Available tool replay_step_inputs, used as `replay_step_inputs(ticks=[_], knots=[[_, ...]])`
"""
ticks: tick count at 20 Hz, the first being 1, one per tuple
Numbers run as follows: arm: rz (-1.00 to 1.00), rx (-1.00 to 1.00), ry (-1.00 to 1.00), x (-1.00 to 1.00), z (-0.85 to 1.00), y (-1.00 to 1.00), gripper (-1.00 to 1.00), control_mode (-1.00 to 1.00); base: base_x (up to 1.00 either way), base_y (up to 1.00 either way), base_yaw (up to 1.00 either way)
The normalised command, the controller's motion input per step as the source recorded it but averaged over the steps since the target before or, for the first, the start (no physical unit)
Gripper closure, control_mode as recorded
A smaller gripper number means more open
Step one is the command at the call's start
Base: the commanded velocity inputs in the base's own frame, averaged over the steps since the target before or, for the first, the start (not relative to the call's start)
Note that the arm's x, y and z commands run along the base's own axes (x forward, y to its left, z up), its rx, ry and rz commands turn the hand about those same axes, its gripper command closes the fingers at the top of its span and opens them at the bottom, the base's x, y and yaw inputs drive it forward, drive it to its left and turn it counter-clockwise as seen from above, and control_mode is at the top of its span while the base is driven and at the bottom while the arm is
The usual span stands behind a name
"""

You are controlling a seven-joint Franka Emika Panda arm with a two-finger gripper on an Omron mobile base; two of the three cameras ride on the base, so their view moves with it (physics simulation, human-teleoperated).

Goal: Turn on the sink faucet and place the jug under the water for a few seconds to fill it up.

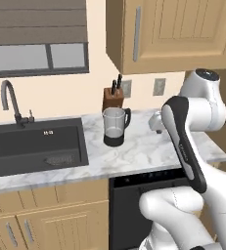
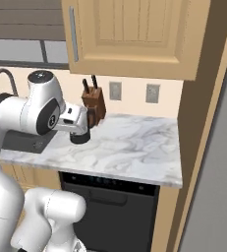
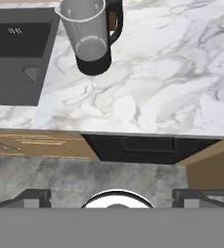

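The jug point(image 1: 115, 126) stands upright on the marble counter just right of the sink point(image 1: 33, 144); it is clear glass with a black base and handle. It also appears at the top of the hand view, jug point(image 3: 90, 38), beside the sink point(image 3: 16, 53). The sink faucet point(image 1: 9, 102) arches at the basin's back left, and no water shows at its spout. My gripper point(image 3: 112, 197) is open, its fingertips point(image 3: 36, 196) wide apart with nothing between them. It hovers over the floor, in front of the counter's front edge, to the right of the jug and apart from it. The hand point(image 1: 156, 122) is partly hidden behind the forearm.
A brown knife block point(image 1: 113, 97) stands against the wall behind the jug. Wall cabinets point(image 1: 173, 34) hang overhead. A black dishwasher front point(image 1: 148, 195) sits under the counter. Bare marble counter point(image 2: 134, 142) stretches right to a tall wooden panel point(image 2: 198, 147).
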Motion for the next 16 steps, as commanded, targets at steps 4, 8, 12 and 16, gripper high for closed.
replay_step_inputs(ticks=[4, 8, 12, 16], knots=[[0.0, 0.0, 0.0, 0.0, 0.0, 0.0, -1.0, 1.0, -0.78, 0.09, 0.01], [0.0, 0.0, 0.0, 0.0, 0.0, 0.0, -1.0, 1.0, -0.59, 0.36, 0.02], [0.0, 0.0, 0.0, 0.0, 0.0, 0.0, -1.0, 1.0, -0.21, 0.72, 0.01], [0.0, 0.0, 0.0, 0.0, 0.0, 0.0, -1.0, 1.0, 0.0, 0.92, 0.0]])
